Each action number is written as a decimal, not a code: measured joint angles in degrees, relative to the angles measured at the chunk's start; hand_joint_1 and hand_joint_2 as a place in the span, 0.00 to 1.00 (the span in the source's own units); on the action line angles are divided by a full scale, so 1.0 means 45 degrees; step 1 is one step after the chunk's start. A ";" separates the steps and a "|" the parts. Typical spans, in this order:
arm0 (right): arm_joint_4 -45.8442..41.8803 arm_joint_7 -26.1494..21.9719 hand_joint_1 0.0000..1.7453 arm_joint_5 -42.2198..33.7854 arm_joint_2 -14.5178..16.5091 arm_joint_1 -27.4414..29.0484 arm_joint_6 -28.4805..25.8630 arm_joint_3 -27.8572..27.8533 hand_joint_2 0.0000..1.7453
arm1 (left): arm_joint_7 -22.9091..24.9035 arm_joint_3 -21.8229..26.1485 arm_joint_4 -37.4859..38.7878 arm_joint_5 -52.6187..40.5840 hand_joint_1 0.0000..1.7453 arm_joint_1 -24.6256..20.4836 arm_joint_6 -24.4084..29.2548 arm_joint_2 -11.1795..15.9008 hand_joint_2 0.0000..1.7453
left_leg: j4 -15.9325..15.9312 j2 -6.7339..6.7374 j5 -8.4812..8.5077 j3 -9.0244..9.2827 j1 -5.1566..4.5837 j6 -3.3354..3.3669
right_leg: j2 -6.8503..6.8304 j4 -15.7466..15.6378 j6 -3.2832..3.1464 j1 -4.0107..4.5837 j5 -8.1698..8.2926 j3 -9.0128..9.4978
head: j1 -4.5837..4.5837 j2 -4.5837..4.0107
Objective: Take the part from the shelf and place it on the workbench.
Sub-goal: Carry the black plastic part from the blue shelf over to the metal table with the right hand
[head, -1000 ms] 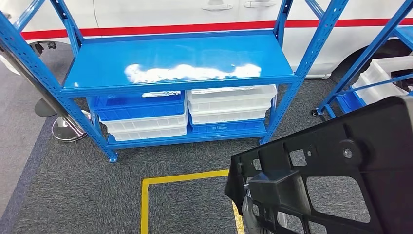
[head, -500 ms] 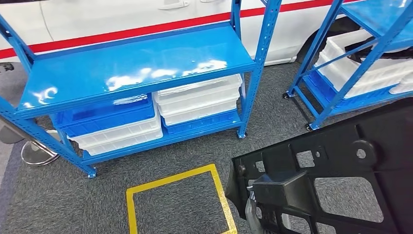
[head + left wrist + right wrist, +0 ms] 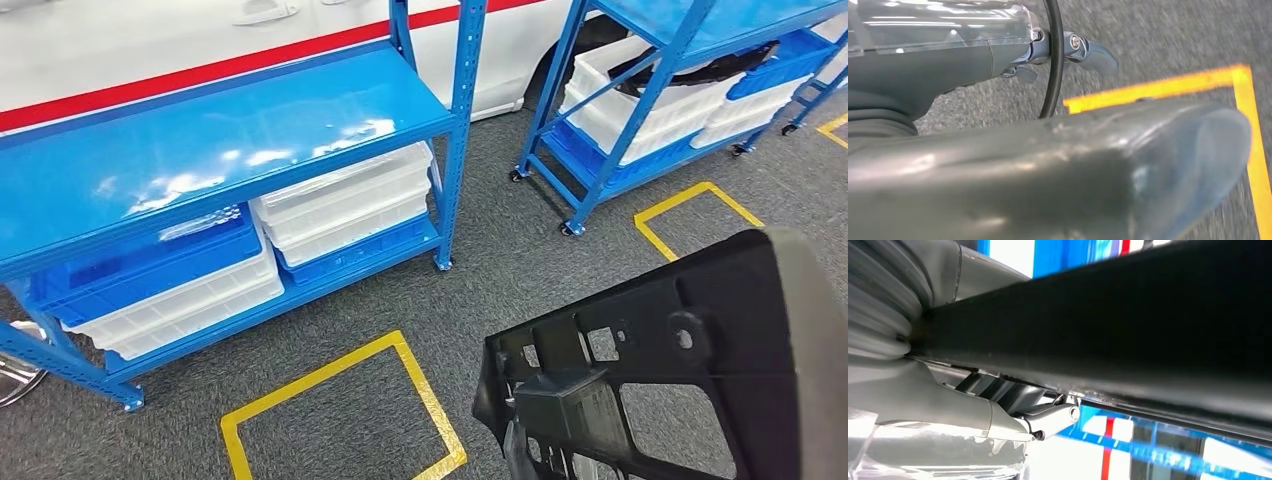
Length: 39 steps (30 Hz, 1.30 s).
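1. Our view has swung to the right over the last second: the nearer blue shelf [image 3: 200, 160] has slid toward the left of the head view, a second blue shelf [image 3: 680, 60] has come in at upper right, and the yellow floor square [image 3: 340, 410] now sits left of centre. We take this as our own turning, not things moving.
2. The black part [image 3: 660, 380] keeps its place low on the right of the head view, so we are carrying it along. It is off the shelf; no workbench shows yet, so we judge that placing lies ahead.
3. Our right hand [image 3: 948, 405] grips the part, its fingers folded under the black edge. Our left hand [image 3: 1048, 170] also holds the part, at its left end; how its fingers lie we cannot tell.
4. We count two blue shelves, one black part and three yellow floor squares, the second [image 3: 700, 215] by the far shelf. White and blue bins [image 3: 340, 205] are stacked on the lower shelves; their number we cannot tell.
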 joint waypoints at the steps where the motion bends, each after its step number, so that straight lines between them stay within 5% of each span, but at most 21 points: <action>1: -0.0002 -0.0005 1.00 0.0052 0.0005 0.0052 0.0024 -0.0036 1.00 | -0.0015 0.0000 0.0017 -0.0016 0.00 -0.0017 -0.0010 0.0004 0.00 | 0.0003 0.0160 -0.0014 0.0018 0.0000 -0.0022 | -0.0114 -0.0671 0.0000 -0.0020 0.0384 0.0408 | 0.0001 0.0000; 4: -0.0057 -0.0039 1.00 0.0168 0.0057 0.0099 0.0141 -0.0092 1.00 | -0.0175 -0.0007 0.0053 -0.0080 0.00 -0.0068 -0.0113 0.0010 0.00 | 0.0037 0.0540 -0.0110 0.0118 -0.0054 -0.0193 | -0.0820 -0.2996 -0.0199 0.0083 0.1179 0.1765 | 0.0000 0.0000; 7: -0.0127 -0.0063 1.00 0.0228 0.0134 0.0139 0.0214 -0.0108 1.00 | -0.0334 -0.0048 0.0063 -0.0117 0.00 -0.0163 -0.0305 0.0028 0.00 | 0.0030 0.0883 -0.0167 0.0226 -0.0099 -0.0427 | -0.0661 -0.3337 -0.0448 0.0185 0.1216 0.1868 | -0.0002 0.0000; 10: -0.0149 -0.0064 1.00 0.0283 0.0219 0.0130 0.0230 -0.0117 1.00 | -0.0323 -0.0101 0.0072 -0.0178 0.00 -0.0243 -0.0423 0.0066 0.00 | 0.0766 0.0203 -0.0751 -0.0015 -0.0035 -0.0616 | -0.0271 -0.3511 -0.0712 0.0081 0.1368 0.1884 | -0.0007 0.0000; 12: -0.0146 -0.0063 1.00 0.0309 0.0293 0.0091 0.0231 -0.0118 1.00 | -0.0223 -0.0108 0.0101 -0.0241 0.00 -0.0216 -0.0444 0.0089 0.00 | 0.2376 -0.0430 -0.1632 -0.0719 -0.0003 -0.0672 | 0.0014 -0.3529 -0.0804 0.0068 0.1412 0.1830 | -0.0010 0.0000; 14: -0.0134 -0.0062 1.00 0.0322 0.0327 0.0087 0.0225 -0.0118 1.00 | -0.0128 -0.0119 0.0140 -0.0296 0.00 -0.0168 -0.0485 0.0102 0.00 | 0.3596 -0.0563 -0.2011 -0.1289 -0.0002 -0.0699 | 0.0371 -0.3490 -0.0818 0.0086 0.1425 0.1780 | -0.0010 0.0000; 16: -0.0117 -0.0064 1.00 0.0319 0.0344 0.0088 0.0211 -0.0118 1.00 | -0.0118 -0.0165 0.0154 -0.0345 0.00 -0.0149 -0.0581 0.0159 0.00 | 0.2973 -0.0643 -0.1375 -0.1023 0.0017 -0.0691 | 0.0756 -0.3387 -0.0793 0.0079 0.1412 0.1756 | -0.0010 0.0000; 18: -0.0106 -0.0091 1.00 0.0259 0.0363 0.0072 0.0215 -0.0119 1.00 | -0.0155 -0.0221 0.0154 -0.0387 0.00 -0.0145 -0.0691 0.0251 0.00 | 0.1283 -0.1146 -0.0547 -0.0285 0.0067 -0.0663 | 0.1106 -0.3211 -0.0698 0.0071 0.1360 0.1694 | -0.0010 0.0000; 21: -0.0101 -0.0205 1.00 0.0041 0.0403 0.0048 0.0304 -0.0128 1.00 | -0.0328 -0.0271 0.0154 -0.0460 0.00 -0.0122 -0.0787 0.0327 0.00 | 0.0358 -0.1691 -0.0374 0.0059 0.0054 -0.0548 | 0.1546 -0.3064 -0.0447 0.0057 0.1390 0.1479 | -0.0004 0.0000; 23: -0.0119 -0.0305 1.00 -0.0103 0.0442 0.0068 0.0499 -0.0163 1.00 | -0.0411 -0.0296 0.0153 -0.0487 0.00 -0.0135 -0.0834 0.0334 0.00 | 0.0286 -0.1389 -0.0291 0.0079 0.0057 -0.0369 | 0.1692 -0.3084 -0.0284 0.0020 0.1466 0.1391 | -0.0004 0.0000; 25: -0.0163 -0.0413 1.00 -0.0179 0.0475 0.0078 0.0746 -0.0238 1.00 | -0.0457 -0.0305 0.0148 -0.0491 0.00 -0.0156 -0.0908 0.0345 0.00 | 0.0150 -0.1044 -0.0174 0.0122 0.0092 -0.0171 | 0.1070 -0.2611 -0.0174 0.0044 0.1160 0.1128 | 0.0009 0.0000; 27: -0.0193 -0.0487 1.00 -0.0202 0.0505 0.0057 0.0941 -0.0311 1.00 | -0.0494 -0.0305 0.0145 -0.0489 0.00 -0.0123 -0.0956 0.0372 0.00 | 0.0093 -0.0682 -0.0137 0.0112 0.0047 -0.0080 | 0.0248 -0.1197 -0.0096 0.0061 0.0360 0.0432 | 0.0022 0.0000; 29: -0.0195 -0.0533 1.00 -0.0210 0.0532 0.0068 0.1074 -0.0368 1.00 | -0.0522 -0.0302 0.0145 -0.0480 0.00 -0.0071 -0.0969 0.0408 0.00 | 0.0096 -0.0289 -0.0155 0.0098 -0.0001 -0.0065 | 0.0042 0.0200 -0.0045 0.0045 -0.0175 -0.0260 | 0.0021 0.0000; 30: -0.0195 -0.0560 1.00 -0.0211 0.0542 0.0088 0.1110 -0.0397 1.00 | -0.0533 -0.0301 0.0145 -0.0470 0.00 -0.0062 -0.0971 0.0421 0.00 | 0.0097 -0.0107 -0.0173 0.0107 -0.0014 -0.0067 | 0.0018 0.0367 -0.0047 0.0045 -0.0112 -0.0330 | 0.0021 0.0000; 32: -0.0203 -0.0605 1.00 -0.0219 0.0555 0.0115 0.1137 -0.0453 1.00 | -0.0543 -0.0301 0.0145 -0.0447 0.00 -0.0072 -0.0974 0.0431 0.00 | 0.0096 0.0205 -0.0227 0.0173 -0.0032 -0.0096 | -0.0150 -0.0741 -0.0129 0.0074 0.0612 0.0310 | 0.0019 0.0000; 34: -0.0236 -0.0641 1.00 -0.0227 0.0569 0.0122 0.1149 -0.0505 1.00 | -0.0547 -0.0300 0.0145 -0.0417 0.00 -0.0081 -0.0972 0.0431 0.00 | 0.0104 0.0455 -0.0313 0.0268 -0.0086 -0.0188 | -0.0695 -0.2448 -0.0330 0.0203 0.1194 0.1266 | 0.0018 0.0000; 36: -0.0274 -0.0688 1.00 -0.0232 0.0612 0.0154 0.1221 -0.0555 1.00 | -0.0493 -0.0294 0.0145 -0.0376 0.00 -0.0080 -0.0956 0.0433 0.00 | 0.0097 0.0680 -0.0389 0.0343 -0.0140 -0.0306 | -0.0955 -0.3144 -0.0516 0.0335 0.1261 0.1614 | 0.0017 0.0000; 39: -0.0302 -0.0735 1.00 -0.0233 0.0701 0.0260 0.1355 -0.0672 1.00 | -0.0379 -0.0282 0.0145 -0.0339 0.00 -0.0108 -0.0935 0.0443 0.00 | 0.0139 0.0804 -0.0551 0.0429 -0.0148 -0.0465 | -0.0514 -0.3301 -0.0723 0.0272 0.1342 0.1625 | 0.0015 0.0000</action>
